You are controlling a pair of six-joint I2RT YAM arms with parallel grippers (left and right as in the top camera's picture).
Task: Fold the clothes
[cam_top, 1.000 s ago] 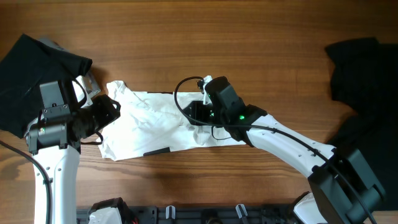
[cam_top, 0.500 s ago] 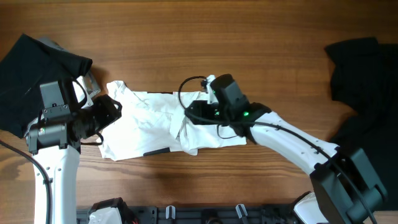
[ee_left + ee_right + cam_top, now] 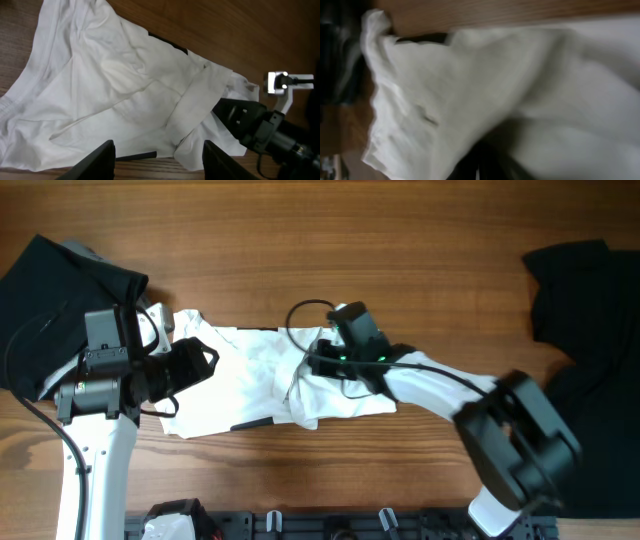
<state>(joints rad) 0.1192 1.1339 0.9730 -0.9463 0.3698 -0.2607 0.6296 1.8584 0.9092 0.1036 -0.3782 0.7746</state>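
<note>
Right gripper [image 3: 316,367] pinches a raised fold of the white T-shirt [image 3: 245,380], whose right side is doubled over toward its middle. Left gripper [image 3: 160,152] hovers above the shirt's left part with fingers partly open; the shirt lies crumpled on the wooden table [image 3: 420,240], between a black garment [image 3: 45,290] and another dark garment [image 3: 580,310]

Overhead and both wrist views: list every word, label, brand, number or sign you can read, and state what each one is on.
No text can be read in any view.
white T-shirt: plain; the dark strip at its edge is too small to show any print.
left black garment and right black garment: no print visible.
right arm: only a green light, no lettering.
The right wrist view is blurred.
</note>
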